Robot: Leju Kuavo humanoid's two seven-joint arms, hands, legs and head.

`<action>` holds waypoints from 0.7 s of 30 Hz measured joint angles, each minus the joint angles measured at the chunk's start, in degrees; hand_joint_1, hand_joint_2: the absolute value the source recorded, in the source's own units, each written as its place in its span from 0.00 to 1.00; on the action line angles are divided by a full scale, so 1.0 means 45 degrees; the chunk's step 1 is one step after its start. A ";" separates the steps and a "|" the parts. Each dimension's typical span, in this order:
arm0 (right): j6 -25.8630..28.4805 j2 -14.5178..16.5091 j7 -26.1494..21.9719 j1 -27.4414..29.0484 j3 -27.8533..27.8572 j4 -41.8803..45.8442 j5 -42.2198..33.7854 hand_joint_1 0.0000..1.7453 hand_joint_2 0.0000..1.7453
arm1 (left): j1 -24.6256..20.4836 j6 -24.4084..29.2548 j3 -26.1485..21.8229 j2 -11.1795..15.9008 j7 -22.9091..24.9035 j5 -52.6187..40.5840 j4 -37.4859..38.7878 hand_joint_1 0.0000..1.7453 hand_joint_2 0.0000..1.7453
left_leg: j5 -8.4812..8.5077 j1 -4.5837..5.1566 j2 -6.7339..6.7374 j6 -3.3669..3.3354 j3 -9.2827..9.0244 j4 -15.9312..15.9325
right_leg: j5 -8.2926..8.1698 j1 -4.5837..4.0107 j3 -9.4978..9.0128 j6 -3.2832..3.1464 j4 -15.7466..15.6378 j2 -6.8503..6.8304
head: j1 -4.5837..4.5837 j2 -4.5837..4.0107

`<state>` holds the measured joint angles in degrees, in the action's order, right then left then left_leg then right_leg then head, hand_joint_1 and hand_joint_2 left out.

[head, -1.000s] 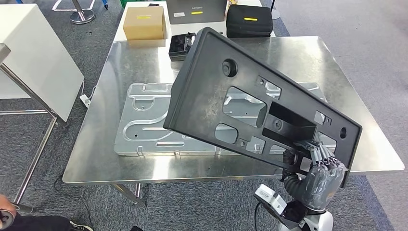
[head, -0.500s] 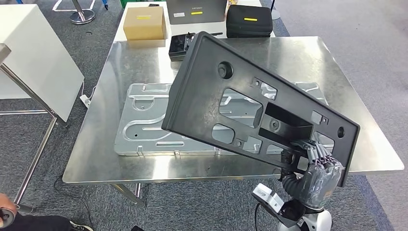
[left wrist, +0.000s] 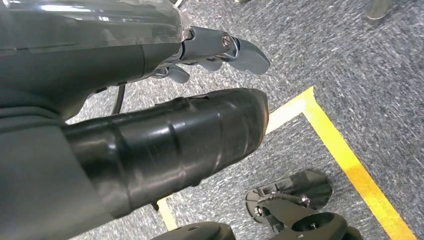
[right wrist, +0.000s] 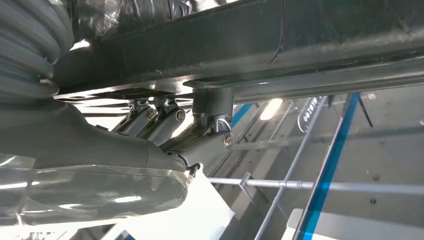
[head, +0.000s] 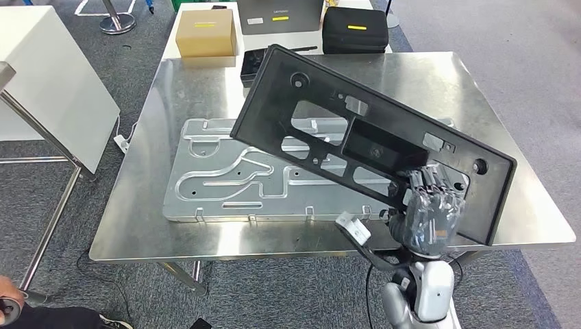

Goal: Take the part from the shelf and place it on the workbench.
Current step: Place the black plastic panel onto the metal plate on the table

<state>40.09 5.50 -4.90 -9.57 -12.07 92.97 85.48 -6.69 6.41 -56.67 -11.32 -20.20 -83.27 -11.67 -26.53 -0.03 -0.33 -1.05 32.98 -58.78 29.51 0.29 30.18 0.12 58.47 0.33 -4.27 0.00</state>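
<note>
the head view is bright, evenly lit and sharp. the steel workbench (head: 171, 233) carries soft glare and faint reflections. in the right wrist view a ceiling light (right wrist: 270, 108) blows out white and the near surfaces blur. the left wrist view is dimmer, with highlights on glossy black.

Right hand (head: 428, 212): dark grey fingers w/ silver hinge pins & screws, wrapped in clear plastic film. Grey ribbed wrist cover, silver-white forearm below, black cable alongside, small white-grey cam block on a bracket. Left hand (left wrist: 150, 65): thick glossy black thumb, grey metal fingertips (left wrist: 245, 52) w/ screw, plastic film too.
</note>
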 joint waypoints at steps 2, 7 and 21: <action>-0.0008 -0.0616 0.1271 -0.0997 -0.0415 -0.1188 0.0523 0.98 1.00 | -0.0075 -0.0089 0.0132 -0.0011 0.0079 -0.0091 0.0000 0.00 0.00 | 0.0012 0.0003 -0.0002 -0.0017 0.0000 -0.0002 | -0.0012 0.0003 0.0001 0.0016 -0.0001 -0.0002 | -0.0001 0.0000; -0.0007 -0.1636 0.1894 -0.2537 -0.0777 -0.3378 0.0368 0.98 1.00 | -0.0154 -0.0137 0.0350 -0.0049 0.0147 -0.0134 0.0000 0.00 0.00 | 0.0032 0.0010 -0.0035 -0.0041 0.0010 -0.0009 | -0.0022 0.0011 -0.0001 0.0030 -0.0003 -0.0046 | -0.0002 0.0000; -0.0212 -0.2151 0.2125 -0.3266 -0.0995 -0.5005 0.0591 0.98 1.00 | -0.0169 -0.0149 0.0573 -0.0055 0.0147 -0.0135 0.0000 0.00 0.00 | 0.0028 0.0008 -0.0029 -0.0040 0.0029 -0.0009 | -0.0021 0.0007 0.0022 0.0032 0.0000 -0.0043 | -0.0002 0.0000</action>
<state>39.14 -4.18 4.66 -24.26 -16.55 70.45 88.14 -7.45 5.74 -54.10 -11.57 -19.54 -83.88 -11.67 -26.41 0.01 -0.46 -1.22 33.11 -58.82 29.42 0.32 30.28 0.26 58.47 0.14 -4.28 0.00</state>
